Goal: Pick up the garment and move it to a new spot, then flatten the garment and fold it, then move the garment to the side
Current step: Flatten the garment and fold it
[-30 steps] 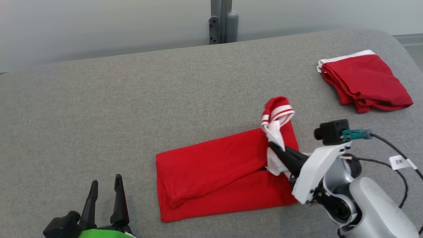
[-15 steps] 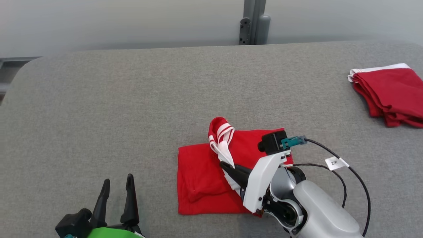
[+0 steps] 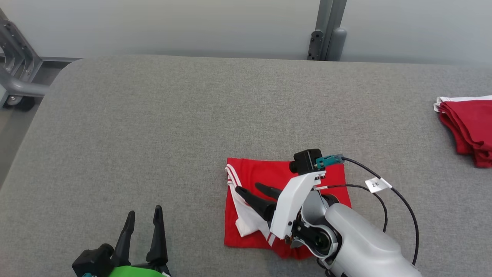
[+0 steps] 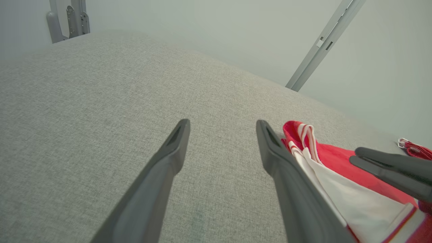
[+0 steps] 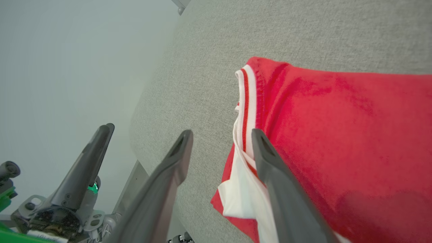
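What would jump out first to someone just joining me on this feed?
The bright red garment, folded compactly with white striped trim at its left edge, lies in the near middle of the grey table. The right pincer hangs over it, jaws apart and gripping nothing. A second folded red stack sits at the far right edge, and the left pincer is open at the lower left.

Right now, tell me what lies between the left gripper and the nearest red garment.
Head view: nothing but bare grey surface separates the left gripper from the garment.
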`<state>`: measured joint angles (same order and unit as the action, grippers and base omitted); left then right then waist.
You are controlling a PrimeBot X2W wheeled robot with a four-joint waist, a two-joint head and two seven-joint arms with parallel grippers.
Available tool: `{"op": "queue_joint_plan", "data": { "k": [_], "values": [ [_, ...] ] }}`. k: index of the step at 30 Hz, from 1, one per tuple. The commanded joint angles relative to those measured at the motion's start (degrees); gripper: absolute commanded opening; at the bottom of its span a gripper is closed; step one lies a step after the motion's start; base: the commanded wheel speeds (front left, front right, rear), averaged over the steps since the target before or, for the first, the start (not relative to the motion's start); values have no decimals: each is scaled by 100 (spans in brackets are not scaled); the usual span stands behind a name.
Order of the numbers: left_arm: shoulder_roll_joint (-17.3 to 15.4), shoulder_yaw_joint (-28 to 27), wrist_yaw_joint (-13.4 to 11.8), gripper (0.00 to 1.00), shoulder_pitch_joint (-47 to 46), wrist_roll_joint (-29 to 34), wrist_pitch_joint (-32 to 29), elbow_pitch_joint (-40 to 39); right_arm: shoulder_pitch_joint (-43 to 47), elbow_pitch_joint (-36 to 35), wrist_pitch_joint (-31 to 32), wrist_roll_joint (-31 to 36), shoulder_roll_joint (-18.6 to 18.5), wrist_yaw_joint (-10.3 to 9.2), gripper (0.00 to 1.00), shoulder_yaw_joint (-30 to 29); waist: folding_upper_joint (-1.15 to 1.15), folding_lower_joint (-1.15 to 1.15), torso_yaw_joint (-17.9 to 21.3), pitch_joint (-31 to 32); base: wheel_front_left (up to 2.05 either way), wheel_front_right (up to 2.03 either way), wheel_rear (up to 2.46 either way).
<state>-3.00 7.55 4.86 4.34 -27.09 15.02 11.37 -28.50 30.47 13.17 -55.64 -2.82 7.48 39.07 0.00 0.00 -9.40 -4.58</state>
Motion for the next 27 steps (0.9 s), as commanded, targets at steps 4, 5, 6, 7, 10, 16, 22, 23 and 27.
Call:
{"op": "queue_joint_plan", "data": {
  "k": [4,5,6,7,10,16,22,23,27],
  "values": [
    [2,-30,-15,100,74,37,19,-20,-221,62,-312,-211,-20,2,100,78,0,0,73,57,0,0,0],
    [1,-35,-15,100,80,37,19,-26,-263,63,-387,-219,-18,2,100,67,0,0,107,59,0,0,0],
    [1,-36,-14,100,86,42,18,-31,-306,68,-479,-206,-17,2,100,39,0,0,139,60,0,0,0],
    [2,-34,-16,100,87,52,18,-37,-337,79,-555,-173,-19,2,100,9,0,0,164,58,0,0,0],
    [2,-42,-28,100,92,89,18,-69,-431,79,-856,23,-82,2,100,-85,0,0,269,47,0,0,0],
    [-27,-35,-18,100,48,160,19,-131,-449,-51,-1659,590,-396,2,100,-325,0,0,469,33,0,0,0],
    [-127,38,-14,100,-175,321,18,-191,-208,-114,-2573,1507,-772,2,100,-780,0,0,645,60,0,0,0],
    [-136,38,-28,100,-207,343,19,-213,-145,-135,-2655,1699,-802,2,100,-907,0,0,677,69,0,0,0],
    [-146,48,-86,100,-289,415,17,-281,256,-308,-2810,2420,-803,2,100,-1550,0,0,790,132,0,0,0]
  ]
}}
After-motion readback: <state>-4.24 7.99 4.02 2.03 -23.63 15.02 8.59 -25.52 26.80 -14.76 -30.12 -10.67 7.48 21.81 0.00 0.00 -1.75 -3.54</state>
